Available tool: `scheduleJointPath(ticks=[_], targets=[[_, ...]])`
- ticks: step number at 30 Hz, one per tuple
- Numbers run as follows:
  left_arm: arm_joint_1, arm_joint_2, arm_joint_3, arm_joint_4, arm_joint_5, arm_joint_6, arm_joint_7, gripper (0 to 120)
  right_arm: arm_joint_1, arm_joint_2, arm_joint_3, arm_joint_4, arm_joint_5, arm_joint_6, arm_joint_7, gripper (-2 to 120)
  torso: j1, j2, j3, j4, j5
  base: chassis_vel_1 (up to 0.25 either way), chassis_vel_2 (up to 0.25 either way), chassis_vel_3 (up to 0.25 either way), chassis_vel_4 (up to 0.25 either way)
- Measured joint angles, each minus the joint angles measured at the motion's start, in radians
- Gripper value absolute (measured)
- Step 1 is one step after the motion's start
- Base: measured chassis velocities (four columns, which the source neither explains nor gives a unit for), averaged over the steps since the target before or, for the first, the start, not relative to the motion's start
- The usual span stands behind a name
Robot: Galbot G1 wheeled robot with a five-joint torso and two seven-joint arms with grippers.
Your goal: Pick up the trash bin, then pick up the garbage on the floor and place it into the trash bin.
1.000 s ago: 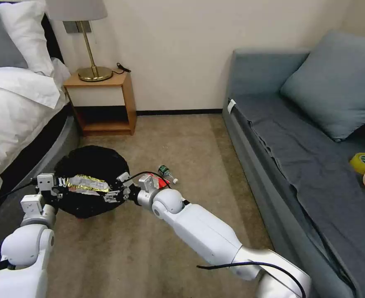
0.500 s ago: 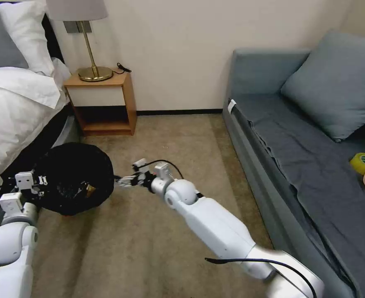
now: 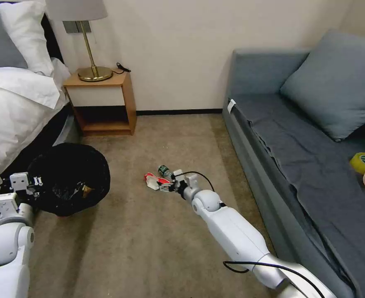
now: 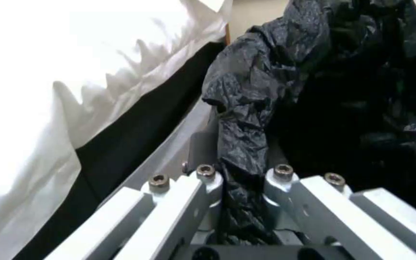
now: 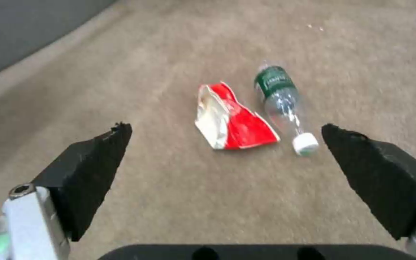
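Beside the bed, the left gripper (image 4: 239, 180) pinches the trash bin (image 3: 68, 178) by its bag-lined rim. Right gripper (image 5: 227, 159) hangs empty, jaws wide, over the red-and-white pack (image 5: 232, 121) and bottle (image 5: 282, 99); next it likely must descend and close.

You can read no text anywhere: the small clear plastic bottle (image 5: 282, 99) carries a green label with white print too blurred to make out, and the crushed red-and-white pack (image 5: 229, 121) shows no lettering.
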Motion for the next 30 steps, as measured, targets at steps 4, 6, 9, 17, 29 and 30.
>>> scheduleJointPath(ticks=[4, 6, 9, 17, 29, 30], targets=[[0.0, 0.0, 0.0, 0.006, 0.0, -0.001, 0.0, 4, 0.0, 0.013, 0.002, -0.024, -0.014, 0.01, -0.003, 100, 0.0, 0.0, 0.0, 0.0, 0.0, 0.0, 0.0, 0.0, 0.0], [0.0, 0.0, 0.0, 0.007, 0.0, -0.001, 0.0, 4, 0.0, 0.018, 0.002, -0.029, -0.018, 0.014, -0.004, 100, 0.0, 0.0, 0.0, 0.0, 0.0, 0.0, 0.0, 0.0, 0.0], [-0.001, 0.0, 0.001, 0.009, 0.0, -0.001, 0.0, 4, 0.0, 0.024, 0.0, -0.035, -0.022, 0.017, -0.006, 100, 0.0, 0.0, 0.0, 0.0001, 0.0, 0.0, 0.0, 0.0, 0.0], [-0.001, 0.0, 0.005, 0.015, 0.0, -0.006, 0.001, 4, -0.006, 0.027, -0.003, -0.049, -0.042, 0.028, -0.015, 100, 0.0, 0.0, 0.0, 0.0, 0.0, 0.0, 0.0, 0.0, 0.0], [-0.008, -0.007, 0.02, 0.021, 0.006, -0.01, 0.002, 4, -0.013, 0.023, 0.0, -0.056, -0.048, 0.035, -0.02, 100, 0.0, 0.0, 0.0, 0.0001, 0.0, -0.033, 0.041, 0.033, -0.034], [-0.008, -0.007, 0.02, 0.021, 0.006, -0.01, 0.002, 4, -0.013, 0.023, 0.0, -0.056, -0.048, 0.035, -0.02, 100, 0.0, 0.0, 0.0, 0.0001, 0.0, -0.072, 0.061, 0.056, -0.084]])
